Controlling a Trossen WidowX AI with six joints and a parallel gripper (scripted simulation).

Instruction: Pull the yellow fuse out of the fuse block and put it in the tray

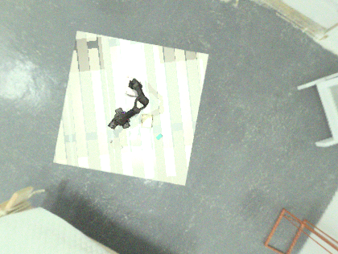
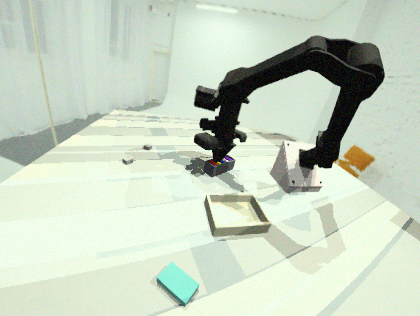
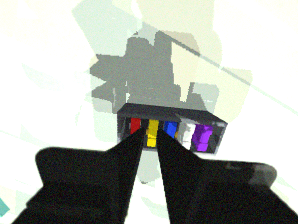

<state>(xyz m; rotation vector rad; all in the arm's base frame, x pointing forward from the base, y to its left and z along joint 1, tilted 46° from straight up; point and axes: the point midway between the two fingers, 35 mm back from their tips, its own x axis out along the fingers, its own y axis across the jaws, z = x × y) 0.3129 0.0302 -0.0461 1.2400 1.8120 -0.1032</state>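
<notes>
Yellow fuse (image 3: 152,133) sits between narrowly parted tool (image 3: 150,142) fingers.

The arm (image 2: 320,60) is arching high from its base at the right and reaching leftward, forearm sloping down, wrist pointing straight down at the bench. The gripper (image 3: 150,140) is standing with its jaws narrowed to a slim gap, tips converging. Whether the jaws are pinching anything cannot be confirmed.
</notes>
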